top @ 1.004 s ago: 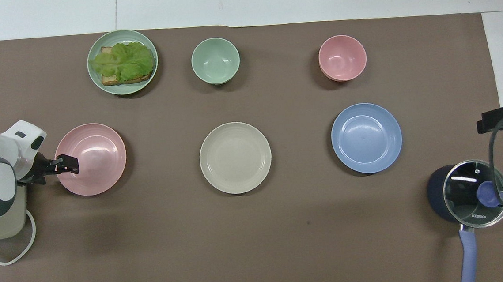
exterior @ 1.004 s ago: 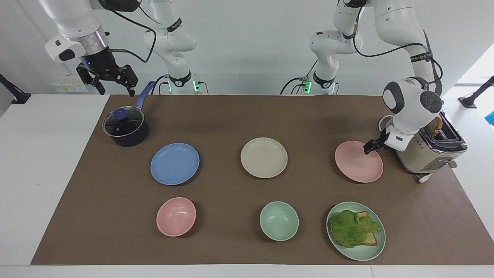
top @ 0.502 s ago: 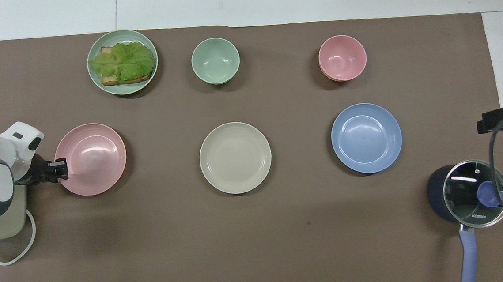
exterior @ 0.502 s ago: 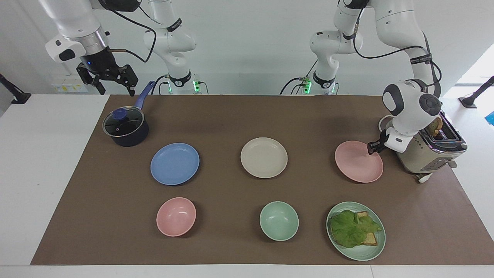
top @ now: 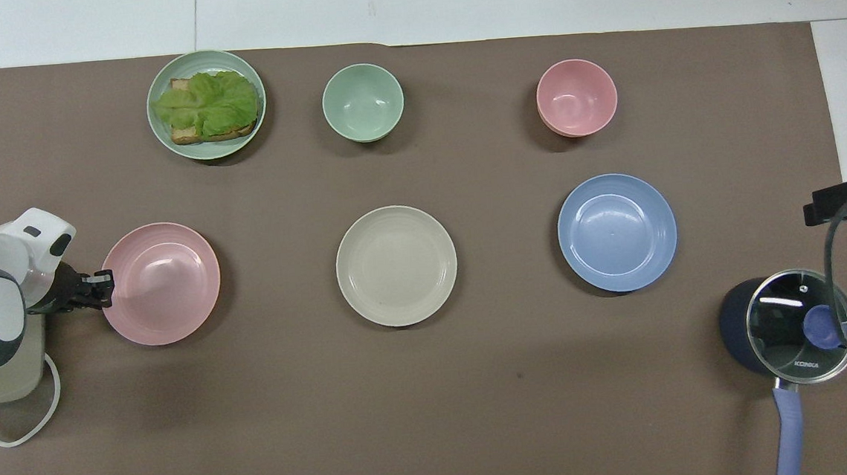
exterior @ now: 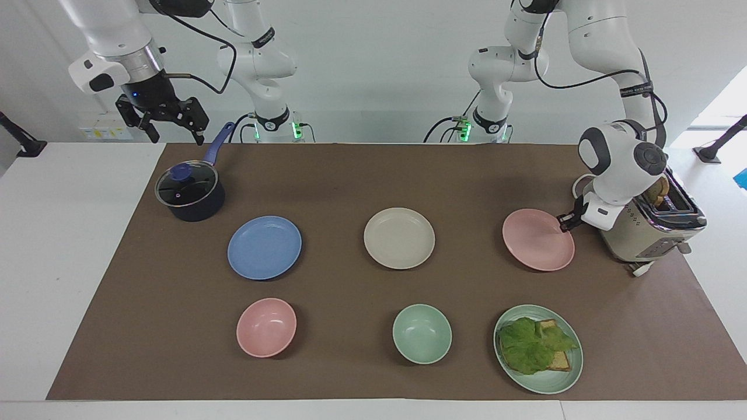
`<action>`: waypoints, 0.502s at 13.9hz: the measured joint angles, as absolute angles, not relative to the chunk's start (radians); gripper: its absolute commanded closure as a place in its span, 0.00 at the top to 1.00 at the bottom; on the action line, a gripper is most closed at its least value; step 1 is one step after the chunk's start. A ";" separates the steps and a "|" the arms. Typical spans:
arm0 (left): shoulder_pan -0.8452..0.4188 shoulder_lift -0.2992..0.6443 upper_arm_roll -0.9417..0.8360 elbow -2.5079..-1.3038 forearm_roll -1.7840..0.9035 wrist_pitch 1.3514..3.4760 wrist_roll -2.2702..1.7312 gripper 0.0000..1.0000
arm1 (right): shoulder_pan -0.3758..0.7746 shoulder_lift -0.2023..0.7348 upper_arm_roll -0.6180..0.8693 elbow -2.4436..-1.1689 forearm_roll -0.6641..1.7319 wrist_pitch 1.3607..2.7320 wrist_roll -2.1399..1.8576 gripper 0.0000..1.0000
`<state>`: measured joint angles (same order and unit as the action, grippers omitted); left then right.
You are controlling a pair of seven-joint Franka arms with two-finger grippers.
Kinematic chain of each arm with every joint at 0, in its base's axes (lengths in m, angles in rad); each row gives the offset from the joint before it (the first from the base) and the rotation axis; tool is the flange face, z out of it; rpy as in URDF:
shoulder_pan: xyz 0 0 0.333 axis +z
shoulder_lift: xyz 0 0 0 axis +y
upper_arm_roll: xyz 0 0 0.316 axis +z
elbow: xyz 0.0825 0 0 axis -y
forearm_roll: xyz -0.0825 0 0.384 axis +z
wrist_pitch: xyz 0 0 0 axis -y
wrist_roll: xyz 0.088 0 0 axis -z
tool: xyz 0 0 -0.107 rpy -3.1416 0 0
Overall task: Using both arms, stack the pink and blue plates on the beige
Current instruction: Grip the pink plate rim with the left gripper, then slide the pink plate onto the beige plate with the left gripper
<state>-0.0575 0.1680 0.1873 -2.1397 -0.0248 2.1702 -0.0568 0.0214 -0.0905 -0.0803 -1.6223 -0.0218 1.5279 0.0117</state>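
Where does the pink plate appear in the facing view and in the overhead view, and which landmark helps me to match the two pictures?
Facing view: the pink plate lies at the picture's right, beside the toaster, its rim in the left gripper.
Overhead view: the pink plate lies at the picture's left, middle height, the left gripper at its rim.
Shared landmark: the beige plate at the centre of both.

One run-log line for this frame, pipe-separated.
left gripper: shut on pink plate rim, beside toaster | right gripper: open, waiting over pot | blue plate: untouched | beige plate: bare
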 measured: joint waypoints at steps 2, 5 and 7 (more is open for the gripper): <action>-0.057 0.163 0.186 -2.137 -0.025 2.145 -0.057 0.00 | 0.021 -0.091 -0.080 -1.623 -0.022 1.528 0.012 1.00; -0.058 0.161 0.180 -2.076 -0.033 2.026 -0.057 0.00 | 0.021 -0.092 -0.080 -1.623 -0.022 1.528 0.012 1.00; -0.063 0.159 0.169 -2.012 -0.063 1.937 -0.057 0.00 | 0.021 -0.092 -0.080 -1.623 -0.022 1.528 0.012 1.00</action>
